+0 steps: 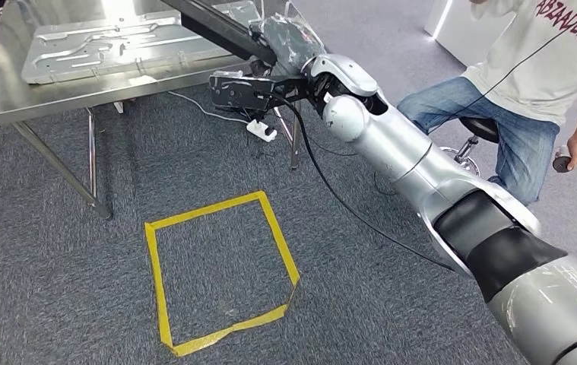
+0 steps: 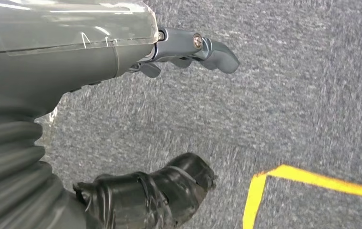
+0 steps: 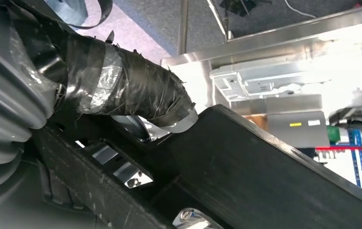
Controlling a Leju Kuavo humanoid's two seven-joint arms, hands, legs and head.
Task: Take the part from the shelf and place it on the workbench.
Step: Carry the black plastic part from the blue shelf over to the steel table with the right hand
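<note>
Stainless steel surface (image 1: pixel 11 99) is your landmark; a pressed metal panel (image 1: pixel 103 46) already lies on it. Note that the right arm reaches out to its near edge, and the right robot hand (image 1: pixel 281 38) grips the long black part (image 1: pixel 217 26), whose long axis slants out over the surface. The left robot hand (image 2: pixel 136 191) hangs over the carpet, fingers apart, holding nothing.
</note>
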